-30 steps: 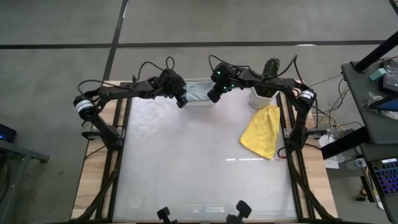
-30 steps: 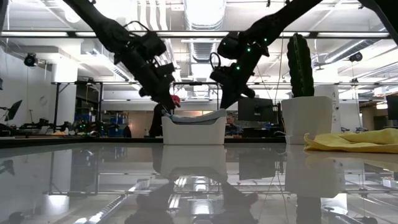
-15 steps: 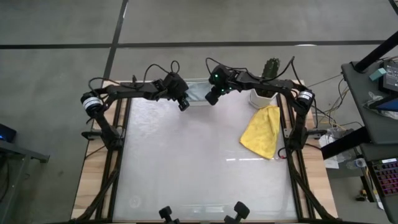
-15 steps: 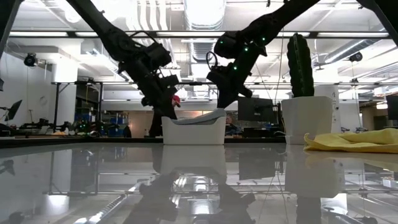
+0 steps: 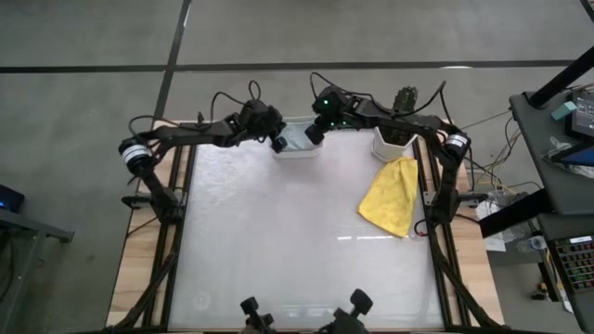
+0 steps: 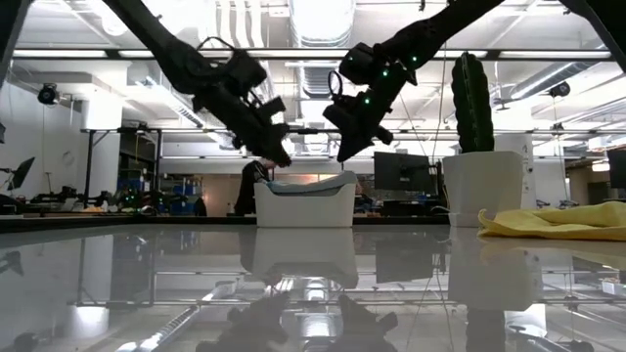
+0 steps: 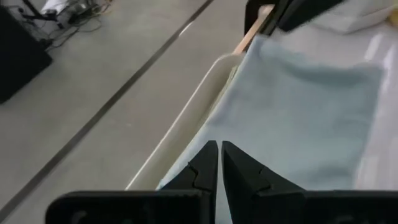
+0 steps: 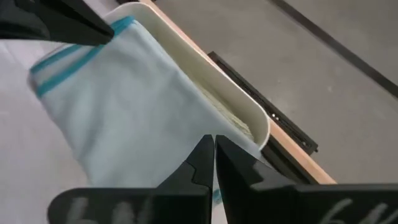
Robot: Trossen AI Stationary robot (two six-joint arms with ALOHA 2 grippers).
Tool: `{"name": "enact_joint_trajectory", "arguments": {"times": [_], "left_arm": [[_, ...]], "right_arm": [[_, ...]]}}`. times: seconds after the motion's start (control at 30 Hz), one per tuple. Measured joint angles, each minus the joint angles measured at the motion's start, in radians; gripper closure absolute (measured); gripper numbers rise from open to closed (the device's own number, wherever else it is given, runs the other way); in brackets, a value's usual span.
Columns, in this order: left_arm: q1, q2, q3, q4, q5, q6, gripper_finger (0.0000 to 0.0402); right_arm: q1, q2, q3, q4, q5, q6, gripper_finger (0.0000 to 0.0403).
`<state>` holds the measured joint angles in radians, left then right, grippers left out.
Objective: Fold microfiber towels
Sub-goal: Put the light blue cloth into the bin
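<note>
- Tub (image 5: 295, 148): at the table's (image 5: 297, 260) far edge, about midway across.
- Folded towel (image 5: 297, 137): in the tub, its top showing above the rim.
- Left gripper (image 5: 278, 144): over the tub's left end.
- Right gripper (image 5: 313, 134): over the tub's right end, opposite the left gripper.
- Plant pot (image 5: 393, 144): far right corner, right of the tub.
- Cactus (image 6: 470, 90): upright in the pot.
- Loose towel (image 5: 392, 195): on the table by the right edge, just in front of the pot.
</note>
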<state>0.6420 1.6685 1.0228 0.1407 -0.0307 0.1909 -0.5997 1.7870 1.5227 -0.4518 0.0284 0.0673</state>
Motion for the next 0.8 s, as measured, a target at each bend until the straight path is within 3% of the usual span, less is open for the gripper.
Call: {"name": "enact_joint_trajectory", "arguments": {"times": [0.3,0.57,0.8], "left_arm": [[0.006,0.097,0.010,0.006,-0.096,-0.017,0.0394],[0.007,0.097,0.008,-0.082,-0.181,-0.027,0.0394],[0.006,0.082,0.010,-0.111,-0.185,-0.027,0.0394]], "right_arm": [[-0.005,0.062,-0.021,0.092,0.000,0.002,0.0394],[-0.005,0.143,-0.022,0.130,0.024,0.000,0.0394],[-0.005,0.143,-0.022,0.120,0.024,0.000,0.0394]]}}
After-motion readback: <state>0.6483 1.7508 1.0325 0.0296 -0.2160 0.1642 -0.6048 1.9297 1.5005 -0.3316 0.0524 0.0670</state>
